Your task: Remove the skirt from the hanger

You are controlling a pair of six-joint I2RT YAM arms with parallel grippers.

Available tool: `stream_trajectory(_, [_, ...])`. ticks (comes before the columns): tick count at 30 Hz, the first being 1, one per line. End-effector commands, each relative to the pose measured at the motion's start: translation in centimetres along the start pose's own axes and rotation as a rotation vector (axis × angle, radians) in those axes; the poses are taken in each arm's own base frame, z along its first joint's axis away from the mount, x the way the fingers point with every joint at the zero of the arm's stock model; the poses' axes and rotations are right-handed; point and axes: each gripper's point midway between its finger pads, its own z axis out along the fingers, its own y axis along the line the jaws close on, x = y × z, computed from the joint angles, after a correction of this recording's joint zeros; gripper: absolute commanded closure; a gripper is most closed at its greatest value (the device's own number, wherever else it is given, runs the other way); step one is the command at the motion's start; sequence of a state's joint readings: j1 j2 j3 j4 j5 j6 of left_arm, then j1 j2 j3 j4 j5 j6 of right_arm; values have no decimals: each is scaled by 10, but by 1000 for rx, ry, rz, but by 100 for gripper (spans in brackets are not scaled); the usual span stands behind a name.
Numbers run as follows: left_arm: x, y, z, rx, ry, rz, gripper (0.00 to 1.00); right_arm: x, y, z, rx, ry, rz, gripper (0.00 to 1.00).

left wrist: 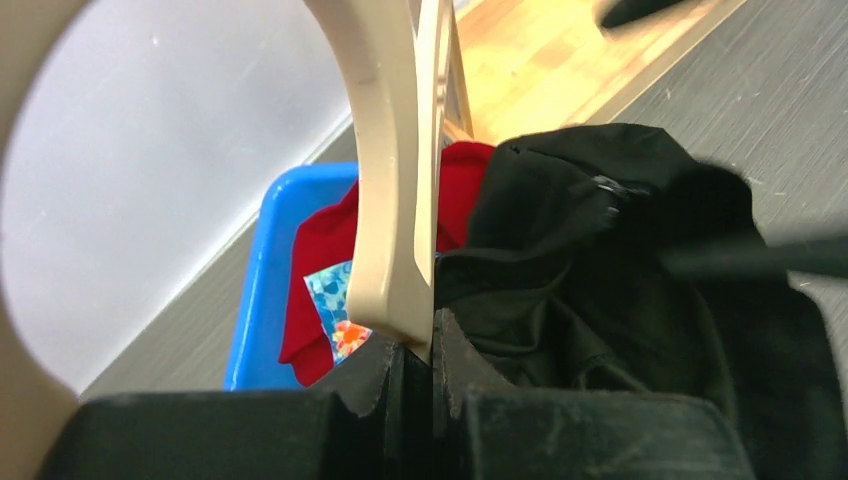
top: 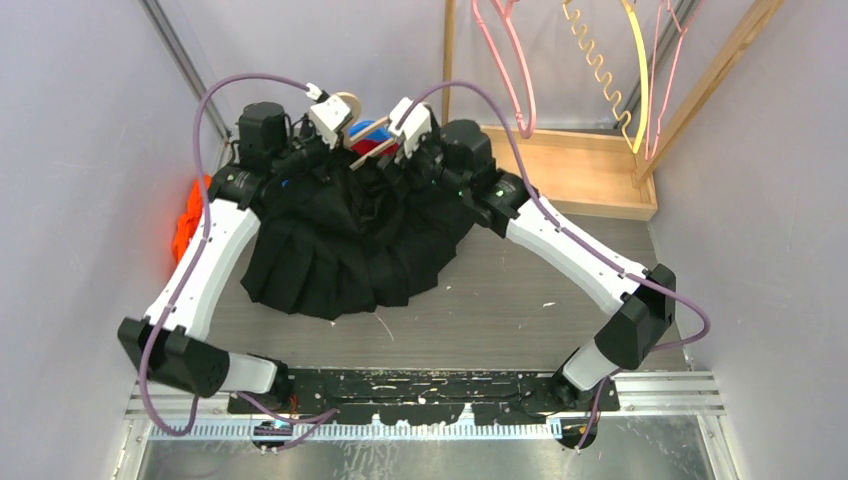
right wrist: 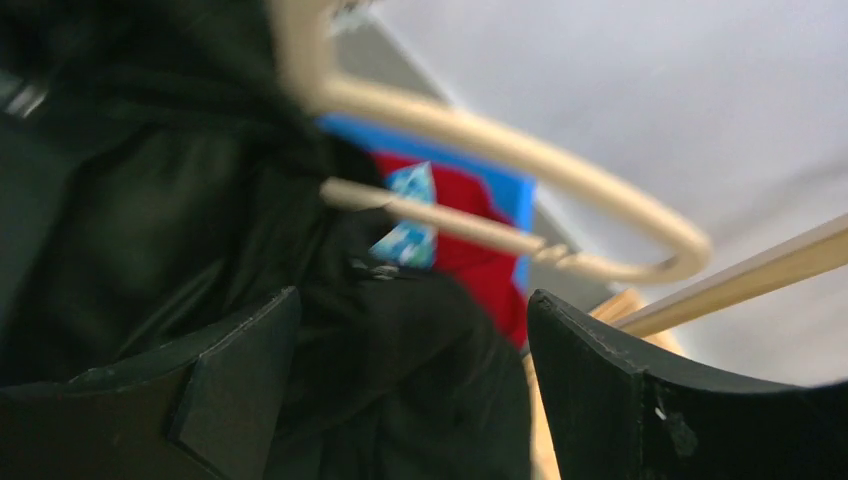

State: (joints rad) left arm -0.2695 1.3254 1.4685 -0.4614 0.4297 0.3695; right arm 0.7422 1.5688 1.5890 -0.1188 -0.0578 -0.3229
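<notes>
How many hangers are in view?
4: a beige hanger pinched in the left gripper; at the back right hang a left pink hanger, a yellow hanger and a right pink hanger. More may be cropped.

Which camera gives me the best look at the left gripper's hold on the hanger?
Left wrist: the beige hanger sits pinched in the left gripper, close and sharp. Top external shows only small bits of it above the black skirt. Right wrist shows its loop blurred, with no grip visible.
</notes>
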Motion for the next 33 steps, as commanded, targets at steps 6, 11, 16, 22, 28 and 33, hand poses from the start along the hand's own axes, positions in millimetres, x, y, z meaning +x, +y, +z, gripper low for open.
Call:
stream_trajectory(6, [-28, 40, 13, -53, -35, 49, 100, 67, 32, -50, -74, 203, -39, 9])
stream_trajectory(11, [-9, 36, 18, -20, -14, 18, 100, 27, 18, -61, -66, 156, -103, 8])
stream_trajectory(16, [0, 16, 15, 54, -7, -5, 100, -11, -1, -61, -16, 77, -202, 8])
stream_trajectory(22, [-8, -27, -12, 228, -45, 8, 100, -25, -13, -41, 2, 62, -313, 8])
stream_trajectory(28, [-29, -79, -51, 460, -127, 11, 100, -10, -2, -38, -52, 89, -324, 8])
stream_trajectory(33, [-42, -102, -77, 551, -185, 24, 100, -4, 6, -48, -94, 104, -321, 8])
